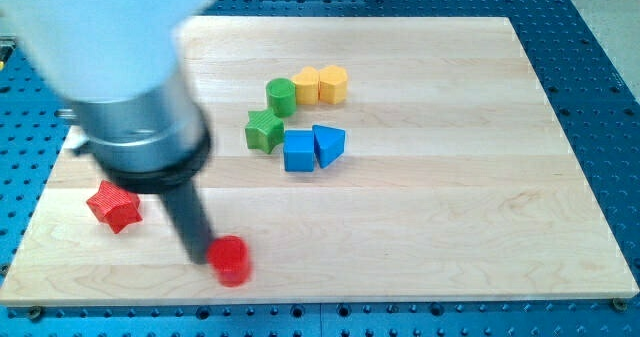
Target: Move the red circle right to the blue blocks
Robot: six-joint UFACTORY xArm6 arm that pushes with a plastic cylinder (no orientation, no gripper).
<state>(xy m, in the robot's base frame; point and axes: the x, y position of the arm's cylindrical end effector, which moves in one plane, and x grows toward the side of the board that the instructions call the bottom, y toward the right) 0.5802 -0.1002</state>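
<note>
The red circle (pixel 231 260) lies near the view's bottom, left of the middle. My tip (pixel 204 260) sits right at its left side, touching or nearly so. The blue blocks are a blue cube (pixel 298 151) and a blue triangular block (pixel 328 144), side by side near the board's middle, up and to the right of the red circle. The arm's blurred body covers the board's upper left.
A red star (pixel 113 206) lies left of my tip. A green star (pixel 264 130) touches the blue cube's left. A green cylinder (pixel 281 96) and two yellow blocks (pixel 307 83) (pixel 333 83) sit above. The wooden board (pixel 480 227) ends at blue perforated table.
</note>
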